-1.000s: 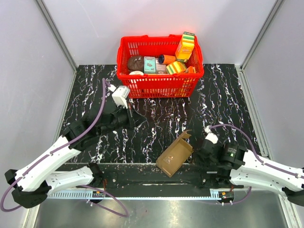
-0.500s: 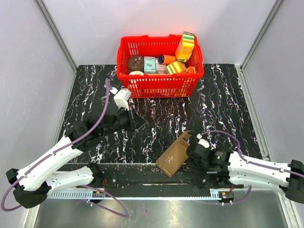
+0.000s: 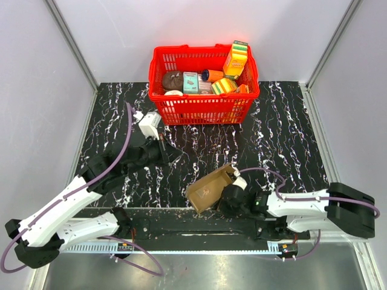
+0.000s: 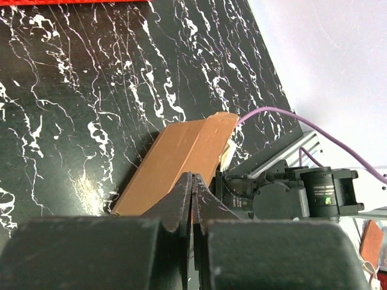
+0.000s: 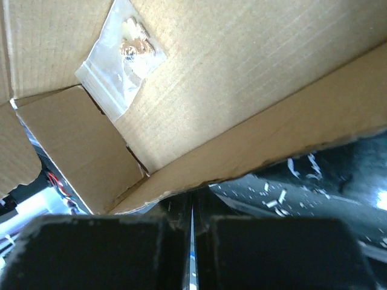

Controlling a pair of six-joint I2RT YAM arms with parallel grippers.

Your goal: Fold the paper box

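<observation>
My right gripper [image 5: 192, 199] sat at the open side of the paper box [image 5: 242, 72], its jaws drawn together to a thin slit; whether they nipped the lower cardboard edge I could not tell. My left gripper [image 4: 192, 181] was clenched on nothing, hovering well apart from the box and pointing toward it. From above, the box [image 3: 208, 188] lay tilted near the front edge of the table [image 3: 272, 127], touching the right gripper [image 3: 228, 196], with the red basket [image 3: 202, 112] well behind. A small clear packet [image 5: 124, 57] clung to an inner panel. I judged the carton very light and smooth, so it would likely skate on the tabletop under any push; its panels looked stiff but should hinge readily at the creases, and thin walls crush under a hard pinch. I would take a flap by its free edge, gently, and brace the opposite wall with the other arm.
</observation>
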